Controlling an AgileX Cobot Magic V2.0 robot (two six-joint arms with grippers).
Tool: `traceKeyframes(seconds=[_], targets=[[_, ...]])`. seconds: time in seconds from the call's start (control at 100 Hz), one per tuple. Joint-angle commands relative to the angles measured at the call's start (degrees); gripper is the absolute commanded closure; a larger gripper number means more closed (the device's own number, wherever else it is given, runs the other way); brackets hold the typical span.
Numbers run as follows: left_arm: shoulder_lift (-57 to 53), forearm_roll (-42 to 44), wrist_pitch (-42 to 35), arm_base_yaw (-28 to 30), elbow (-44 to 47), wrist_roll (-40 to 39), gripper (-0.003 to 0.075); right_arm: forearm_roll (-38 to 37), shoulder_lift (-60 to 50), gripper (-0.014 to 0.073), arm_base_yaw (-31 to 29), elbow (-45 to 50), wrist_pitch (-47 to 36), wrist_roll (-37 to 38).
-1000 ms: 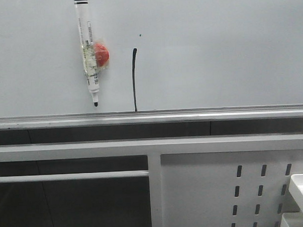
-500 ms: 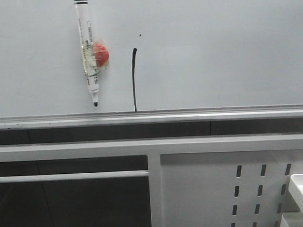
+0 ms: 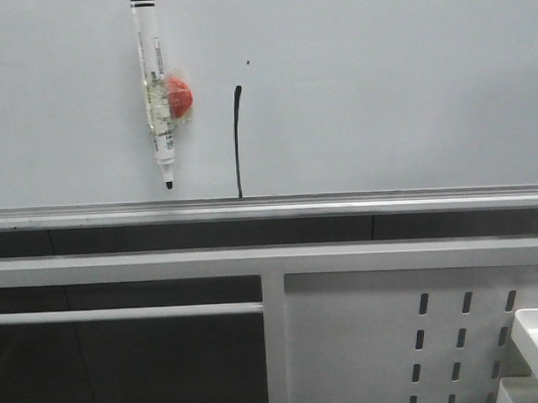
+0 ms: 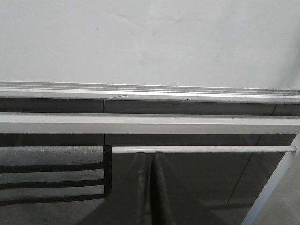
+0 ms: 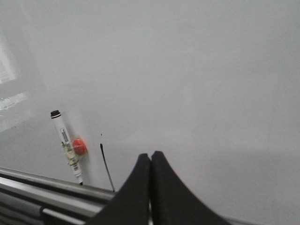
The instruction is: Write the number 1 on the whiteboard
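The whiteboard [image 3: 371,83] fills the upper half of the front view, with a silver rail [image 3: 269,207] along its lower edge. A thin black stroke, the number 1 [image 3: 239,142], runs down to the rail. Left of it a white marker [image 3: 155,90] hangs upright on the board, tip down, stuck by a red magnet [image 3: 179,97]. The right wrist view shows the whiteboard [image 5: 197,84], the number 1 [image 5: 107,168] and the marker [image 5: 66,146]; my right gripper [image 5: 150,155] is shut, empty, apart from them. My left gripper [image 4: 148,154] is shut, empty, below the rail [image 4: 150,91].
A tiny black speck [image 3: 248,62] sits on the board above the stroke. Below the rail run white frame bars [image 3: 271,260] and a white perforated panel [image 3: 406,338]. A white tray corner [image 3: 535,334] with something red shows at the lower right.
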Motion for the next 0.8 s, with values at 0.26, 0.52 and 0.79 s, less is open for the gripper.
traceKeyframes(seconds=[0.26,0.52,0.79], targets=[[-1.31,-0.95,-2.39,0.06,1.98,-0.53,0.074,-52.3,0.49,0.0665,-14.74,9.73,-5.81,40.61],[-1.31,-1.05,-2.39,0.06,1.98,-0.53,0.074,-74.39,-4.41,0.0665,-35.77,10.52,17.79,60.46],[-1.2,-1.19,-2.49,0.06,1.98,-0.53,0.074,-74.22,-15.75,0.0665,-41.22,10.52,40.39,60.45]])
